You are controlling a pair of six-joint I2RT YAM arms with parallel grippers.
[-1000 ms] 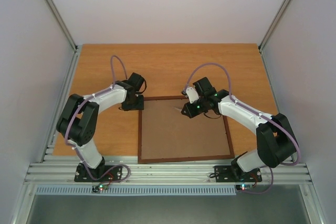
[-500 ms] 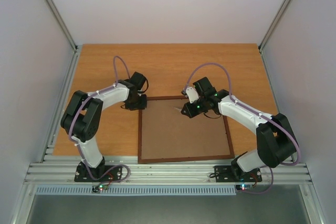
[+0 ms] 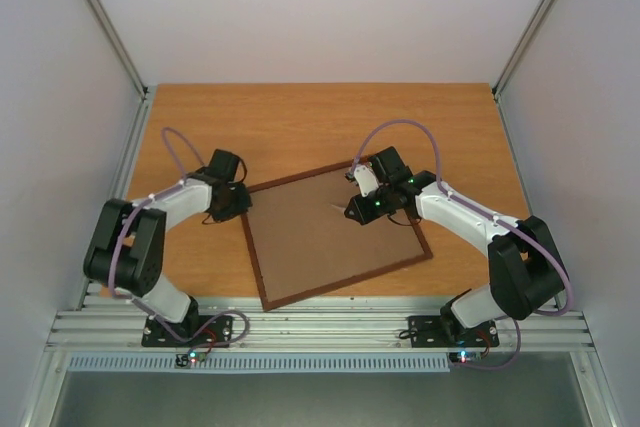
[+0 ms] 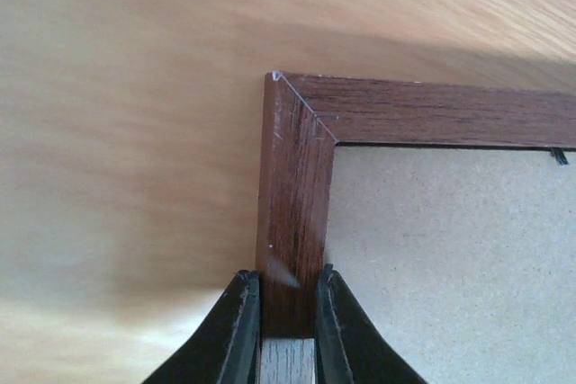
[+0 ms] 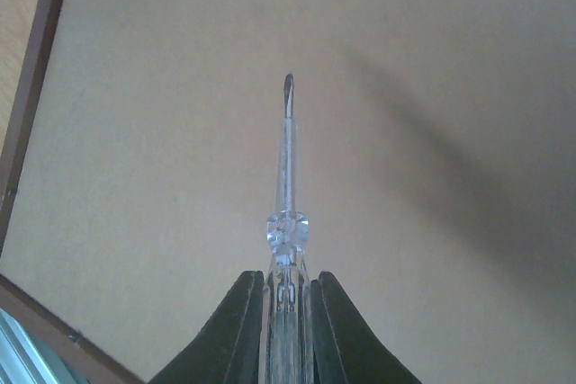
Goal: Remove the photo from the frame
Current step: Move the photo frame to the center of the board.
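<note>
Photo: none of it showed in any view. It was judged to lie beneath the hardboard back [image 3: 320, 237], inside the frame.
Frame [image 3: 254, 250]: lay face down and askew on the tabletop [image 3: 300, 117], back upward, between the two arms.
Left gripper [image 4: 286, 274]: was clamped on the frame's left rail, a little short of its far corner, one finger on each side of the wood.
Right gripper [image 5: 288, 281]: was closed around the clear handle of a screwdriver [image 5: 286, 159]. The blade pointed out over the back, well apart from the rails. Whether the tip touched the board could not be told.
Tabs [image 5: 11, 192]: small dark fittings sat along the rail's inner edge and probably held the back in.
Step in hand: turning the frame on the tabletop with the left gripper, with the task at an early stage.
Doing it well: the left clamp needed to be firm enough that the frame turned with it. The blade would best reach each tab low and nearly flat, then ease it aside gently.
Risk: a slipping tip could gouge the board or the print below.
</note>
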